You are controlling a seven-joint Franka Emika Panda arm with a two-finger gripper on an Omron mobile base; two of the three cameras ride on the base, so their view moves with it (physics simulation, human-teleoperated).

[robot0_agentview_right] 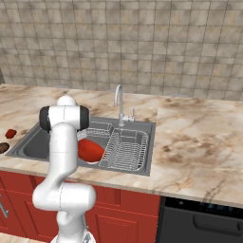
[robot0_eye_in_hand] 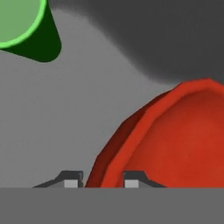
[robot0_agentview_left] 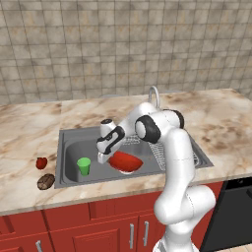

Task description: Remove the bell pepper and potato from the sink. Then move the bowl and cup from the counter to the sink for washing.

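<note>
Gripper (robot0_eye_in_hand: pixel 103 180) low in the sink (robot0_agentview_left: pixel 69 142), over the basin floor. In the hand view the two fingertips (robot0_eye_in_hand: pixel 72 179) straddle the rim of the bowl (robot0_eye_in_hand: pixel 175 140), one tip outside the wall, one over the inside. Rim edge runs between them. Can't tell whether they are pinching the rim or just spread around it; no clear contact visible.

Near counter strip, left of the basin: potato (robot0_agentview_left: pixel 46 181) nearest the front edge, bell pepper (robot0_agentview_left: pixel 42 162) just behind it. Both out of the sink, well apart from the hand, so the first half of the task looks done.

Inside the basin: cup (robot0_agentview_left: pixel 84 166) upright on the left part of the floor, open end up. Bowl lies just right of it, tilted, resting toward the middle of the basin beside the wire rack (robot0_agentview_right: pixel 126 149). From the left base view the gripper hangs at the bowl's left rim, between cup and bowl; the cup is near but not touching the bowl.

Judgement: all items but the bowl seem placed. What matters next is that the bowl's rim sits between the fingers, so any retreat should go straight up and away from the rim, not sideways toward the cup.

Farther back: curved faucet (robot0_agentview_right: pixel 118 102) at the far rim. Marble counter (robot0_agentview_right: pixel 199 142) runs left and right, red cabinets below, tiled wall behind.
</note>
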